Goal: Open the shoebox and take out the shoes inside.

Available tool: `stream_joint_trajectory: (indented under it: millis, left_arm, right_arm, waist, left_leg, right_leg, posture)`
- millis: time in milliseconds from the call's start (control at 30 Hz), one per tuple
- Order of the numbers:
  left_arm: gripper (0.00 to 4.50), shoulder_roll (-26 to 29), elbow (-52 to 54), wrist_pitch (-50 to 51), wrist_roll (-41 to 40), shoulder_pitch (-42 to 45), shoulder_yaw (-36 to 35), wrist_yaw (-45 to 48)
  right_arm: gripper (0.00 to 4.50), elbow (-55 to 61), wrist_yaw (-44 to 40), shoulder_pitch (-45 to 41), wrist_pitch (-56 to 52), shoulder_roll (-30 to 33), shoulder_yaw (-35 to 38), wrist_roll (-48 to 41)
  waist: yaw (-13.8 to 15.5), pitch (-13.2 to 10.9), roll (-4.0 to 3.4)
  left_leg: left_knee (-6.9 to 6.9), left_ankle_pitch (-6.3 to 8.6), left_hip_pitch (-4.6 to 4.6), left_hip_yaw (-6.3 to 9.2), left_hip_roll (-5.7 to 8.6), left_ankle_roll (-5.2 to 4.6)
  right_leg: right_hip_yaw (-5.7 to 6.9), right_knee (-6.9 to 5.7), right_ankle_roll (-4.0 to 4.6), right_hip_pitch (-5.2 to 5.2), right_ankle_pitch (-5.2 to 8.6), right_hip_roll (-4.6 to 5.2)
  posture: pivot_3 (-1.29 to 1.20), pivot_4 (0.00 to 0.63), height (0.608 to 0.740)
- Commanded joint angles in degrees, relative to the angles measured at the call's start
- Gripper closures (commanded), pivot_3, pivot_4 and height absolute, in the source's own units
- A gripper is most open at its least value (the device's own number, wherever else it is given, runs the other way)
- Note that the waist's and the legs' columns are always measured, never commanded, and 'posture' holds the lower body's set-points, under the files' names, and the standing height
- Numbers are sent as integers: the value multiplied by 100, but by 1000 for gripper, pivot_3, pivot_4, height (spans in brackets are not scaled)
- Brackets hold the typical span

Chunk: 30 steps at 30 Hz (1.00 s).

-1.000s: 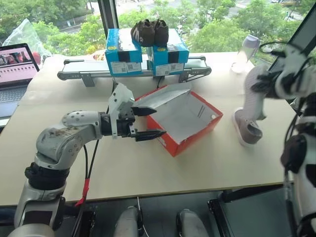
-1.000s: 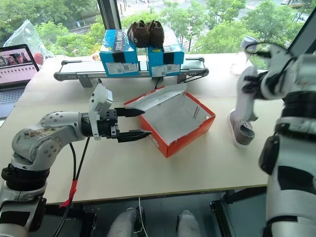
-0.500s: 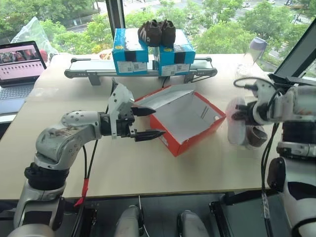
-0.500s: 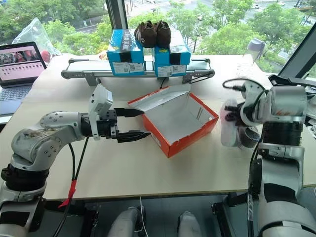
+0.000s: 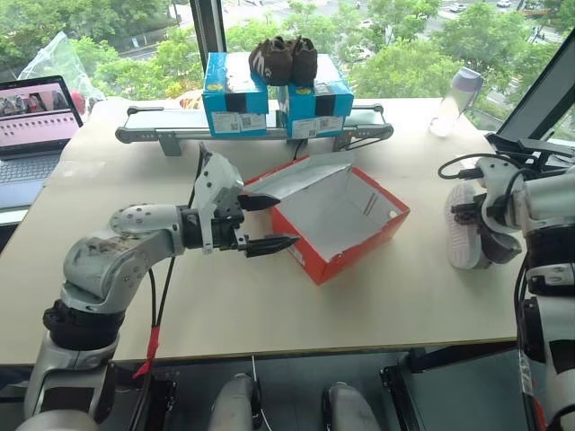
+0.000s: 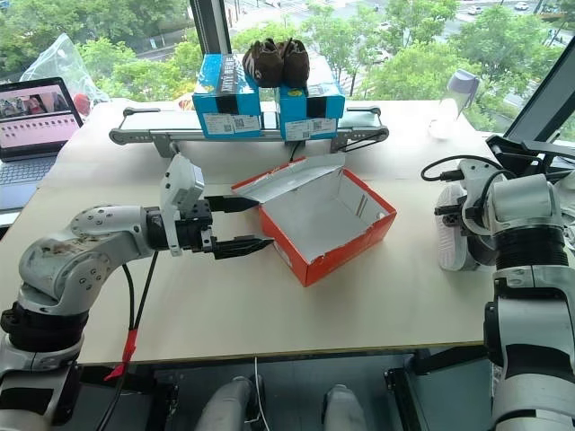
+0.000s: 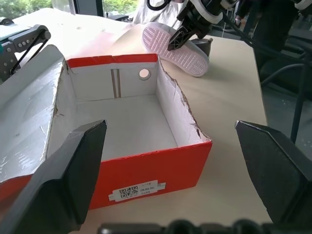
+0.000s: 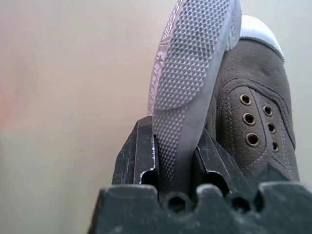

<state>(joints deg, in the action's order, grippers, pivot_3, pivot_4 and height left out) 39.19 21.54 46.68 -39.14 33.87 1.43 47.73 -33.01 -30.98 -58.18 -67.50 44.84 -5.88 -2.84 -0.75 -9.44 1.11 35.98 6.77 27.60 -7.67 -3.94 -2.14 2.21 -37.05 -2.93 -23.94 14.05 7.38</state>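
The red-orange shoebox (image 5: 340,235) stands open in the middle of the table. Its white inside (image 7: 124,124) is empty and its lid (image 5: 296,178) is folded back toward the left. My left gripper (image 5: 284,220) is open, level with the box's left end, one finger by the lid and one by the front corner. At the right, my right gripper (image 8: 175,141) is shut on one grey shoe (image 5: 462,239), pinching it by its white sole (image 8: 195,58). That shoe is turned on edge, low over the table. The other shoe (image 8: 253,112) lies right beside it.
Two blue boxes (image 5: 229,94) with a dark brown fuzzy pair (image 5: 283,58) on top sit on a metal rail (image 5: 162,135) at the back. A laptop (image 5: 31,117) is at the far left, a bottle (image 5: 454,99) at the back right. The table's right edge runs close to the shoes.
My right gripper has come down and to the right with the shoe, rolling it from hanging upright onto its edge beside the other shoe. The left gripper has stayed put.
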Motion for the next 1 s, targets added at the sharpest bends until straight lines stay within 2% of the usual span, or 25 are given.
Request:
stream_joint_trajectory:
  millis: [33, 67, 100, 167, 233, 267, 333, 433, 600, 833, 1000]
  left_arm:
    - [0, 53, 179, 4, -6, 43, -120, -55]
    - [0, 49, 183, 7, -3, 48, -115, -63]
    - [0, 47, 188, 11, -5, 54, -112, -69]
    - [0, 51, 196, 26, -19, 74, -119, -84]
    - [0, 74, 207, 35, -22, 76, -138, -96]
    - [0, 88, 218, 41, -26, 70, -148, -102]
    - [0, 116, 242, 57, -41, 53, -169, -115]
    - [0, 156, 259, 80, -62, 42, -191, -126]
    - [0, 188, 248, 95, -66, 52, -204, -120]
    - [0, 257, 163, 45, -11, 72, -198, -57]
    - [0, 258, 170, 65, -62, 66, -231, -45]
  right_arm:
    - [4130, 97, 92, -80, 108, -373, -86, 59]
    - [4130, 66, 127, -91, 125, -492, -86, 68]
    - [3161, 19, 163, -91, 182, -590, -96, 94]
    - [2642, -162, 254, -79, 313, -787, -45, 127]
    - [1868, -349, 344, -77, 383, -1005, 62, 113]
    - [1616, -376, 359, -85, 361, -1097, 115, 82]
    - [856, -335, 415, -115, 273, -1227, 210, 37]
    - [33, -56, 417, -188, -20, -1311, 335, -25]
    - [33, 567, 374, -334, -705, -1325, 542, -176]
    - [33, 2113, 452, -581, -2167, -1190, 814, -552]
    - [33, 3200, -180, -229, -1503, -691, 1129, -1162]
  waist:
    - [-4, 8, 13]
    - [-8, 10, 18]
    - [-15, 12, 20]
    - [-25, 12, 19]
    - [-23, 12, 19]
    - [-22, 12, 20]
    - [-29, 14, 23]
    - [-58, 14, 23]
    - [-70, 14, 23]
    - [-28, 11, 18]
    - [53, 10, 18]
  left_leg:
    - [0, 0, -4, 0, -1, 0]
    - [0, 0, -10, 1, -2, 0]
    - [0, 1, -22, 1, -2, 1]
    - [-1, 8, -37, 1, -3, 12]
    - [-6, 8, -36, 2, -3, 12]
    - [-6, 7, -36, 2, -2, 11]
    - [-4, 3, -36, 3, -2, 2]
    - [-3, 6, -41, 3, -5, 7]
    - [-5, 8, -40, 3, -5, 11]
    - [-11, 3, -21, 1, -5, 4]
    - [-10, 13, -12, 0, -2, 19]
  right_leg:
    - [1, 0, 0, 3, 0, -1]
    - [1, 0, 0, 9, 0, -2]
    - [1, 1, 0, 23, 0, -2]
    - [3, 5, 0, 39, 0, -2]
    - [3, 4, 2, 34, 1, -2]
    - [3, 4, 2, 36, 1, -2]
    - [6, 9, 1, 42, 1, -2]
    - [6, 7, 1, 44, 0, -3]
    - [6, 5, 2, 40, 0, -3]
    - [1, -1, 5, 10, 2, -3]
    - [2, 5, 4, 3, 1, 0]
  posture:
    - [0, 150, 740]
    - [0, 150, 740]
    - [0, 150, 740]
    - [0, 150, 740]
    - [0, 150, 740]
    - [0, 150, 740]
    - [0, 150, 740]
    - [0, 150, 740]
    - [0, 150, 740]
    - [0, 150, 740]
    - [0, 150, 740]
